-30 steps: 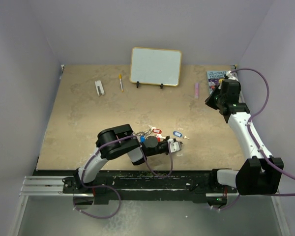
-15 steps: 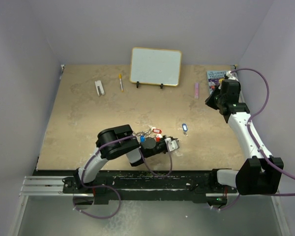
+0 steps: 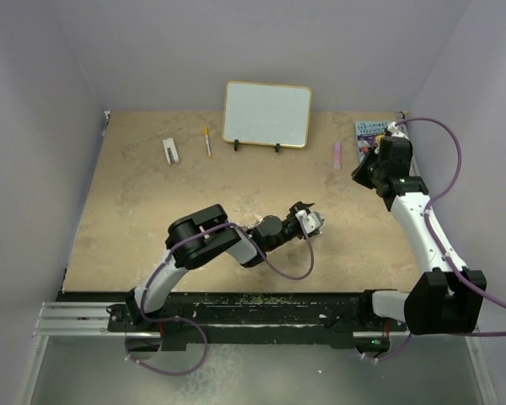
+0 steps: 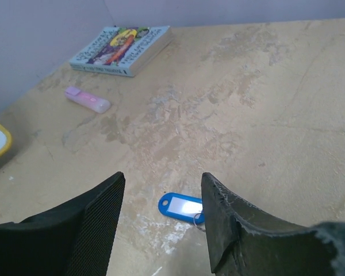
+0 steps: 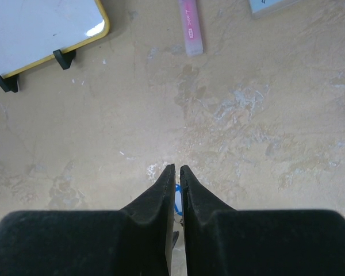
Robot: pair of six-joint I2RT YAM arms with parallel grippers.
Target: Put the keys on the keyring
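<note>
A key with a blue plastic tag [image 4: 181, 206] lies flat on the tan table, a thin wire loop [image 4: 199, 222] at its near end. My left gripper [image 4: 163, 178] is open and hovers low over it, the tag lying between its fingers nearer the right one [image 4: 236, 230]. From above, the left gripper [image 3: 309, 221] is stretched out to the table's middle. My right gripper [image 5: 177, 168] hangs high at the right, shut apart from a hairline gap and holding nothing; a sliver of the blue tag [image 5: 177, 198] shows through the gap. The left arm hides the keyring and the other keys.
At the back stands a yellow-framed whiteboard [image 3: 267, 114]. A pink marker [image 4: 87, 99] and a book [image 4: 122, 49] lie at the back right, a pen [image 3: 207, 141] and a small white object [image 3: 169, 150] at the back left. Purple walls close in three sides.
The blue-tagged key shifted a little farther right. My left arm moved a little farther back and up and its gripper opened. The right arm stayed put.
</note>
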